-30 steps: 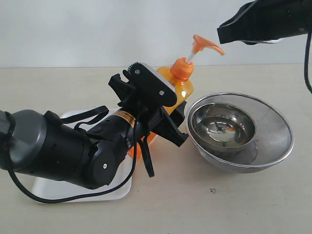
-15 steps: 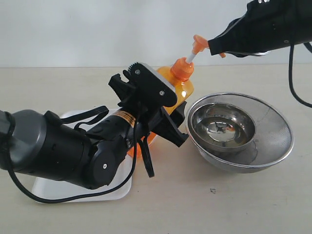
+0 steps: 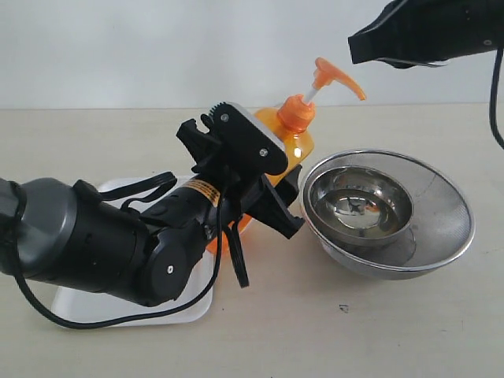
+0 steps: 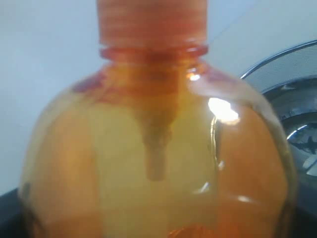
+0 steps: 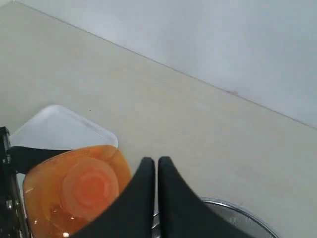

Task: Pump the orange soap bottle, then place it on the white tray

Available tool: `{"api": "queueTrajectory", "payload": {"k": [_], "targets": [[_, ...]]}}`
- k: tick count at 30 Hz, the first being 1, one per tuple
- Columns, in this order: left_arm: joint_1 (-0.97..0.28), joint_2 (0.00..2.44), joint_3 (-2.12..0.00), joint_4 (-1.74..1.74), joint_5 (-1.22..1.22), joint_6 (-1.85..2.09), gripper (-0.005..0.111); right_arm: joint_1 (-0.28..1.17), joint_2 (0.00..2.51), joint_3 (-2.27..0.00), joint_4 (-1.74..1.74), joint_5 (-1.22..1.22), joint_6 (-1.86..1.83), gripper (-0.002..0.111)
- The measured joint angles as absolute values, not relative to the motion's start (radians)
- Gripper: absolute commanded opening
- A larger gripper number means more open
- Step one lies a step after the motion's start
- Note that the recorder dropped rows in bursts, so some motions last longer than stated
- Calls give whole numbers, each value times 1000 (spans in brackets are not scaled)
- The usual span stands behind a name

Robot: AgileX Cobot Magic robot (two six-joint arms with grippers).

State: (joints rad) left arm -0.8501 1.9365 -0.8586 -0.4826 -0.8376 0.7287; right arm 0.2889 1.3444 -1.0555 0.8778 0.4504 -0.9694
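The orange soap bottle (image 3: 296,143) leans to the right over the right edge of the white tray (image 3: 94,304). My left gripper (image 3: 272,169) is shut on its body, and the left wrist view is filled by the bottle (image 4: 153,148) up to its ribbed collar. Its pump head (image 3: 337,77) is up on the white stem. A short gap above and right of the spout hangs my right gripper (image 3: 356,47), shut and empty. In the right wrist view its closed fingertips (image 5: 157,161) sit beside the bottle (image 5: 74,193), with the tray (image 5: 54,129) behind.
Nested round steel bowls (image 3: 441,228) stand right of the bottle, almost touching the left gripper; their rim shows in both wrist views (image 4: 297,99) (image 5: 237,210). My left arm lies across most of the tray. A pale wall stands behind the table.
Half a second ago the right gripper was down on the pump head. It has since lifted up and right, and the pump head has stayed at the same height. The left gripper kept hold of the bottle.
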Motion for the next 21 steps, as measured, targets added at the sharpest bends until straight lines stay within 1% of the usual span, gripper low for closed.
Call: {"api": "queueTrajectory", "payload": {"k": [8,13,16,21], "targets": [[-850,1938,-859,-483,-838,745,5,289,1253,-1056,875,564,-851,0],[-850,1938,-859,-483,-838,745,5,289,1194,-1056,861,695,-742,0],[-850,1938,-859,-483,-838,745,5,289,1198,-1056,838,747,-710,0],[-850,1938,-859,-483,-838,745,5,289,1244,-1056,798,756,-664,0]]}}
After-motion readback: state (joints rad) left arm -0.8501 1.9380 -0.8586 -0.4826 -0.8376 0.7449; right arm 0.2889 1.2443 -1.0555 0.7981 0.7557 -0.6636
